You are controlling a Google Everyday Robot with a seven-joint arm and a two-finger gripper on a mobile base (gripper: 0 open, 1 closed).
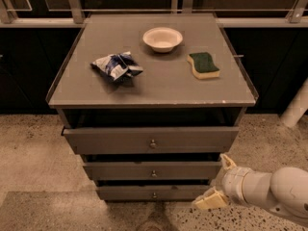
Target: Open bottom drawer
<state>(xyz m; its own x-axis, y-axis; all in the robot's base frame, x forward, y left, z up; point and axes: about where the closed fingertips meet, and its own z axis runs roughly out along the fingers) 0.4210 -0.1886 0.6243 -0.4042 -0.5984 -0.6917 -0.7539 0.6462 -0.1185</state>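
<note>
The bottom drawer [154, 193] is the narrowest grey front, lowest of three in the grey cabinet, with a tiny brass knob [154, 195] at its centre. It looks shut or nearly so. My gripper [217, 181] is at the lower right on a white arm, just right of the bottom drawer's right end. Its two cream fingers stand apart, one [227, 161] by the middle drawer's corner, the other [210, 201] near the floor. It holds nothing.
The middle drawer [153, 170] and the top drawer [151, 139] sit above, the top one slightly out. On the cabinet top lie a crumpled blue-white bag [116, 66], a white bowl [162, 38] and a green-yellow sponge [203, 64]. Speckled floor surrounds the cabinet.
</note>
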